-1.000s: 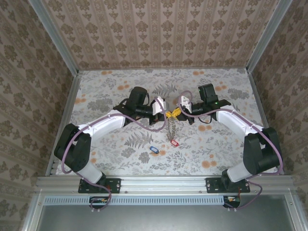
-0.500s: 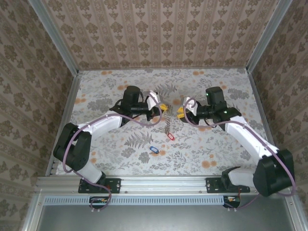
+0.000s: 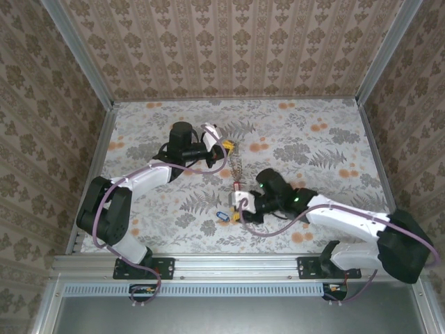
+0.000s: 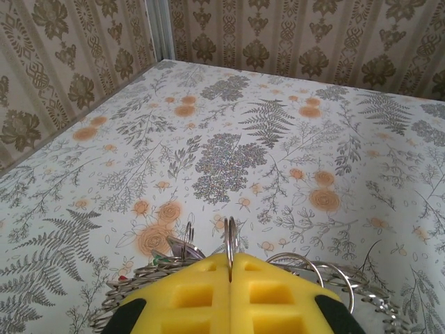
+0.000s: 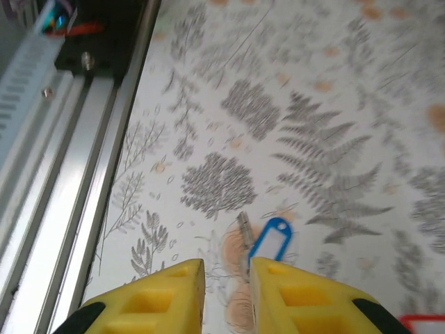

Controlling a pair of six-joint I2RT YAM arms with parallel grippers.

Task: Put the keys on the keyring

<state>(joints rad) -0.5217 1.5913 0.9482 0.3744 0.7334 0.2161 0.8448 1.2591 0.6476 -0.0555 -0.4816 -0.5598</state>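
Note:
My left gripper (image 3: 227,145) is shut on one ring of the keyring (image 4: 230,245), a bunch of grey metal rings and keys that spreads under the yellow fingers (image 4: 188,292). In the top view the keyring (image 3: 239,167) trails as a chain toward the front, ending at a red-tagged key (image 3: 238,186). A blue-tagged key (image 3: 222,216) lies flat on the table near the front. My right gripper (image 3: 236,213) hovers just right of it. In the right wrist view this gripper (image 5: 227,271) is open, and the blue-tagged key (image 5: 270,239) lies just past its right finger.
The floral table (image 3: 313,153) is walled on three sides with patterned panels. An aluminium rail (image 5: 76,132) runs along the near edge, close to the right gripper. A red tag (image 5: 425,321) shows at the wrist view's lower right corner.
My right gripper has let go near the keyring, opened, and swung forward and left down to the blue-tagged key. My left gripper has drawn the keyring back and left.

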